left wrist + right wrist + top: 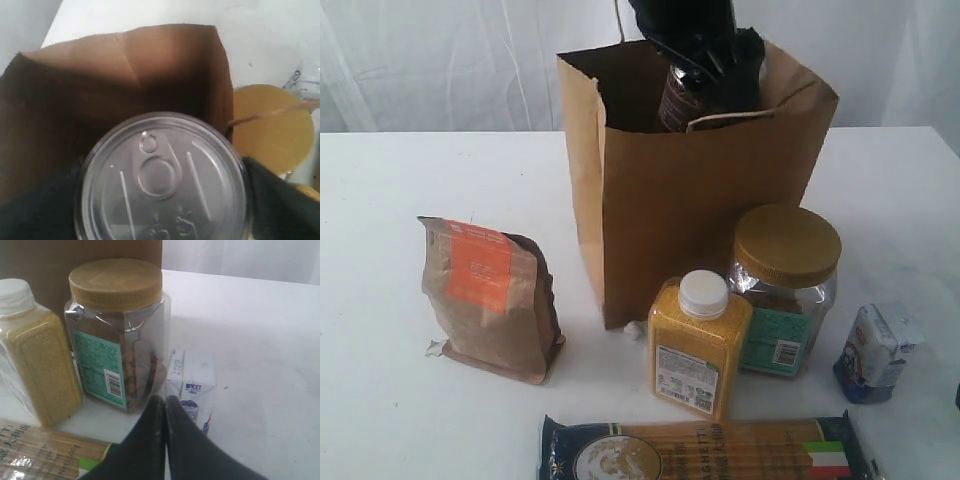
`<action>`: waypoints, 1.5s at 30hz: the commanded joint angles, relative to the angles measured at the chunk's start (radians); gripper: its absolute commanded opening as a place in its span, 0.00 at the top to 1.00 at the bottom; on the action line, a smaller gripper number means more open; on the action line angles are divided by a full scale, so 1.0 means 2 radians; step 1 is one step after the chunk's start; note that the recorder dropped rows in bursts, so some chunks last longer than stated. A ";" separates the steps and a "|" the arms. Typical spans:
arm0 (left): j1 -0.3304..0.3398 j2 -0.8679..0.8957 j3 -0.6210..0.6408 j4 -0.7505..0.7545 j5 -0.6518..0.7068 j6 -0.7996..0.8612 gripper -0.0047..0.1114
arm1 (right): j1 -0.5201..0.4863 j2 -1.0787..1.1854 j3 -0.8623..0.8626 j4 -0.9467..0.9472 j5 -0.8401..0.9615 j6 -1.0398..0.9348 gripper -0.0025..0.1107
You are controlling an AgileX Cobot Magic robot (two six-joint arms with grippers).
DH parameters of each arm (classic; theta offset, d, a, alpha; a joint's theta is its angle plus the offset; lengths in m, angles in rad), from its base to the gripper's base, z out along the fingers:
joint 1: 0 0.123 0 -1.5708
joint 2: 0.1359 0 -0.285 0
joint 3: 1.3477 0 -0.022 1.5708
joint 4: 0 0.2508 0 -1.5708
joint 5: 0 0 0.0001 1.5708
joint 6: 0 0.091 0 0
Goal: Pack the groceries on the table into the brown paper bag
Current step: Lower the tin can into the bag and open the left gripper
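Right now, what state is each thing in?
brown paper bag: upright, open
dark pull-tab can: sealed, held in bag mouth
left claw: gripping the can
right claw: shut, empty
gold-lidded clear jar: upright, lidded
yellow white-capped bottle: upright, capped
kraft pouch: upright, closed
small blue-white packet: standing
long spaghetti pack: lying flat

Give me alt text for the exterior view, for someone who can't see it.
The left end effector holds a dark can in the open top of an upright brown paper bag on a white table. Near its base stand a kraft pouch, yellow bottle and gold-lidded jar, with a blue-white packet and spaghetti pack nearby.
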 commanded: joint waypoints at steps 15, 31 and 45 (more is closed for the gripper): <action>0.021 -0.015 0.122 0.079 -0.066 -0.053 0.96 | -0.001 -0.003 0.001 0.000 -0.007 -0.004 0.98; 0.048 -0.017 0.142 0.049 -0.063 -0.056 0.95 | -0.001 -0.003 0.001 0.000 -0.007 -0.004 0.98; 0.048 -0.036 0.140 0.051 -0.040 -0.120 0.18 | -0.001 -0.003 0.001 0.000 -0.007 -0.004 0.98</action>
